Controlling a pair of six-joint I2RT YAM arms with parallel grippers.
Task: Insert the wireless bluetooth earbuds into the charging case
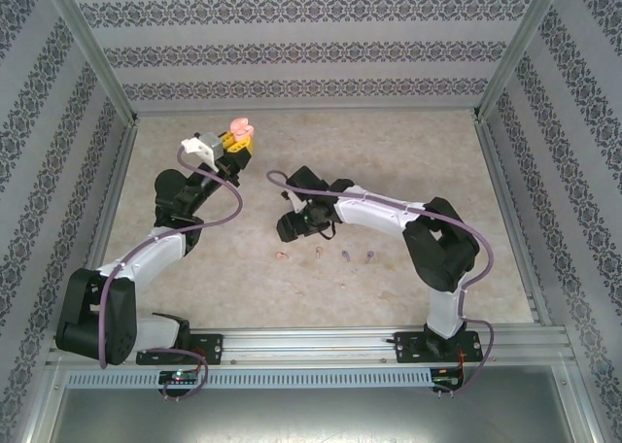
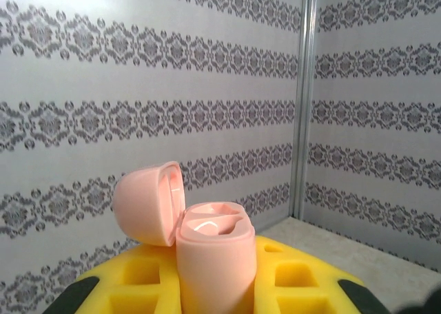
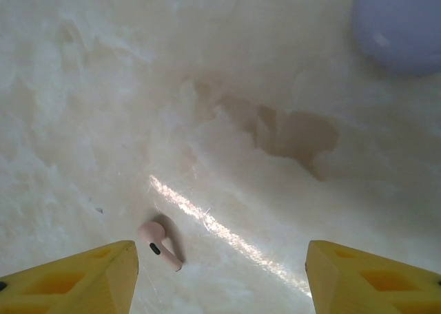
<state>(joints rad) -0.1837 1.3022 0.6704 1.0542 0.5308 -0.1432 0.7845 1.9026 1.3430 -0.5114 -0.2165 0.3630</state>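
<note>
left gripper (image 1: 236, 144): clamped on pink charging case (image 2: 215, 259), upright, lid open | right gripper (image 3: 220, 279): jaws wide, empty, above pale pink earbud (image 3: 160, 245) lying on table (image 3: 103, 87) beside one finger | handling: probably featherlight, hard, slick, skitters easily | grasp: pinch the bulbous head, stem free

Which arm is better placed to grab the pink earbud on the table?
Right: the open right hand hovers over the pale pink stemmed earbud; the left hand grips the open pink plastic case.
</note>
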